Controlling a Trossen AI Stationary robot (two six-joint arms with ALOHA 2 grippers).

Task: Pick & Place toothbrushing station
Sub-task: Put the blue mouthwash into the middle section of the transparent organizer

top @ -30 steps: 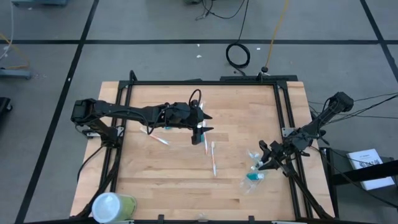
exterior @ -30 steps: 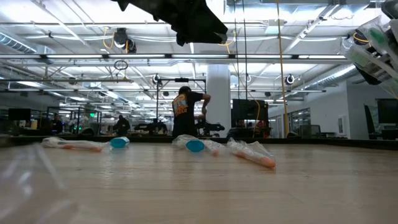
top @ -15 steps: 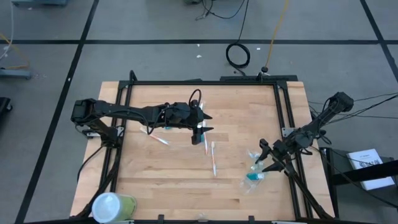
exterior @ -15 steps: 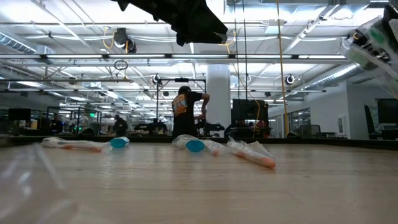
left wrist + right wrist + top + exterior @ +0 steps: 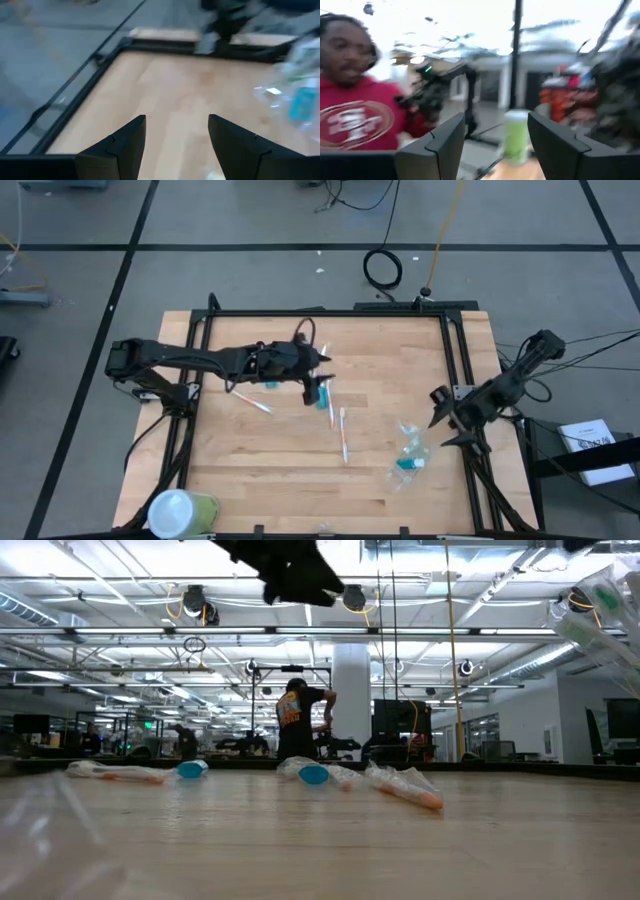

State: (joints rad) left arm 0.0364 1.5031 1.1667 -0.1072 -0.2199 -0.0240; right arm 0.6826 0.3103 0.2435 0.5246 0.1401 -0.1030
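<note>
Scattered on the wooden table [image 5: 250,470] are a white-and-orange toothbrush [image 5: 343,436], another thin toothbrush [image 5: 255,404], a teal tube [image 5: 322,392] and clear wraps with teal tubes [image 5: 407,456]. The low view shows a wrapped orange-tipped toothbrush [image 5: 405,788] and a teal tube [image 5: 313,774] lying flat. My left gripper [image 5: 322,372] hovers open above the table's middle, just beyond the teal tube, with nothing between its fingers [image 5: 175,130]. My right gripper [image 5: 440,420] hangs open in the air at the table's right edge, beside the clear wraps, facing the room [image 5: 495,130].
A large yellow-green container with a white top [image 5: 181,511] stands at the near left corner. A black frame [image 5: 330,312] runs along the table's far and side edges. A person in a red top [image 5: 355,125] shows in the right wrist view, others far behind [image 5: 297,720].
My right gripper has risen from the clear wraps, rolled, and drawn back toward the table's right edge; the wraps stay on the table. My left gripper has lifted a little and pulled back toward the left, uncovering the teal tube below it.
</note>
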